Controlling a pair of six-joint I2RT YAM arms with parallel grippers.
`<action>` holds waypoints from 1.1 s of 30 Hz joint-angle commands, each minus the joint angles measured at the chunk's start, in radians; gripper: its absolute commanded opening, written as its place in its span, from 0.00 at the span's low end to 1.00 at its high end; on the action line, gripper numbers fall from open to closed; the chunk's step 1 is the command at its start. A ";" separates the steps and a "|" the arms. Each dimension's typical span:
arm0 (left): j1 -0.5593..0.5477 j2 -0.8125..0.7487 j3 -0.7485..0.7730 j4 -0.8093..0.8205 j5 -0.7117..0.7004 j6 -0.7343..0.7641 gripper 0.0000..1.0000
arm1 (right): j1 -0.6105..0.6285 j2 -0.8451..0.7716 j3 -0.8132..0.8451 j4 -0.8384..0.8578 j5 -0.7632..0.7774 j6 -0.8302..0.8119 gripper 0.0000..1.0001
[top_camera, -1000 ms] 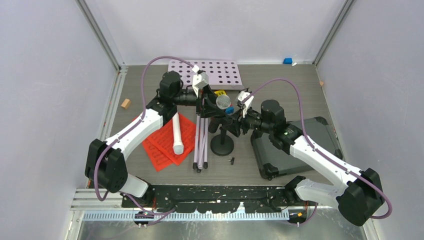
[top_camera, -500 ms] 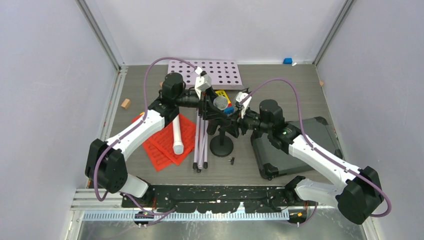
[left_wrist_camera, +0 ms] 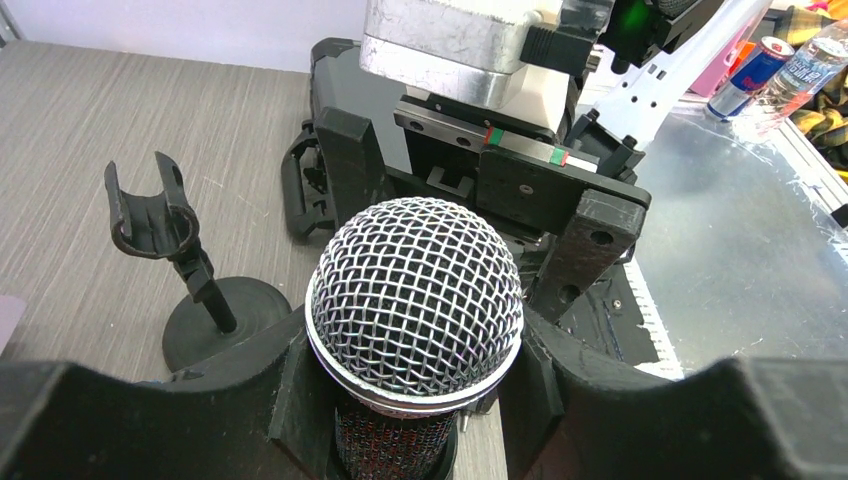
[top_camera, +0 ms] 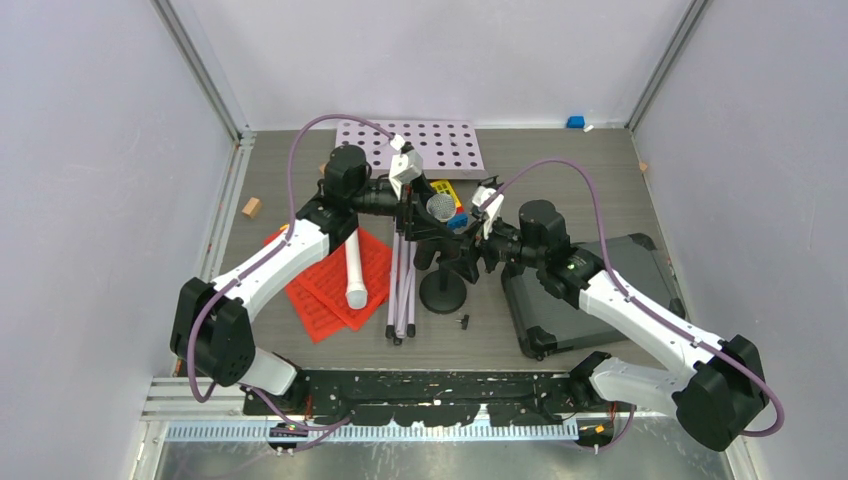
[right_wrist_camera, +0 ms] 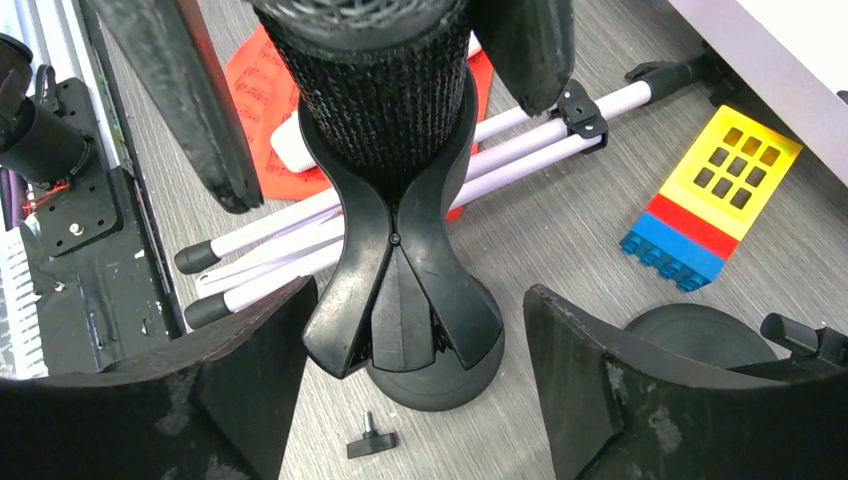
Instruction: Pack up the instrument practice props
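Seemingly our aim is to free the mic from its clip. Our left gripper [left_wrist_camera: 415,400] brackets the black grey-headed microphone [left_wrist_camera: 415,290] just under its mesh head, though we cannot tell whether it truly pinches. Our right gripper [right_wrist_camera: 420,350], spread wide, straddles the mic holder [right_wrist_camera: 395,270], probably to steady it. The microphone stands upright in the clip, with a dark ribbed body under a silver dome.

No word, number or brand name but Red Bull can be made out in any view: the blue-and-silver drink can [left_wrist_camera: 757,64] is of that brand, while the labelled clear bottle [left_wrist_camera: 812,58] beside it, at the far edge of the left wrist view, carries print that is too small and blurred to make out.
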 commanded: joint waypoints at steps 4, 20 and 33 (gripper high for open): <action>-0.003 -0.004 0.029 -0.014 0.035 -0.016 0.00 | 0.004 -0.028 0.039 0.015 -0.004 -0.005 0.81; -0.003 -0.092 0.150 -0.290 -0.049 0.106 0.00 | 0.004 -0.036 0.011 0.022 0.028 -0.016 0.00; 0.005 -0.414 0.037 -0.663 -0.518 0.474 0.00 | 0.004 -0.049 -0.002 0.024 0.047 -0.038 0.00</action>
